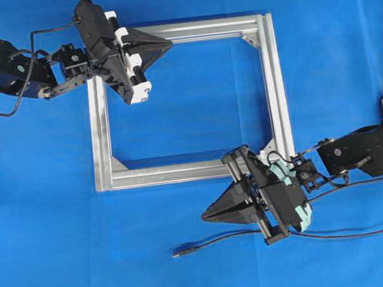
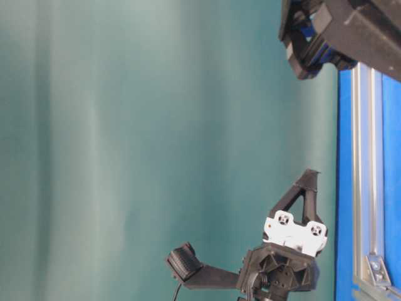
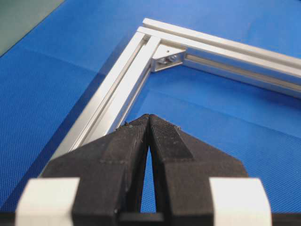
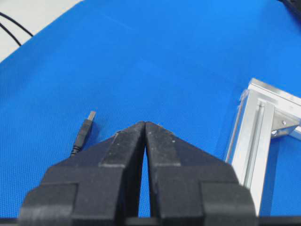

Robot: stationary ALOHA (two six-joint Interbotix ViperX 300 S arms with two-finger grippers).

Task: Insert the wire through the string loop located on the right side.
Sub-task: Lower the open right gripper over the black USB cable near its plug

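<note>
Overhead exterior: no readable writing anywhere. The left gripper [image 1: 169,45] hangs over the silver frame [image 1: 278,95] at its eleven o'clock corner, fingertips pressed together on nothing, nose pointing to three o'clock. The right gripper [image 1: 203,217], clenched and empty too, sits just outside the frame's five o'clock corner, pointing to nine. The wire [image 1: 220,240] lies on the blue cloth [image 1: 51,229] at six o'clock, plug [image 4: 84,132] just beside the right gripper. The string loop is too small to make out.
</note>
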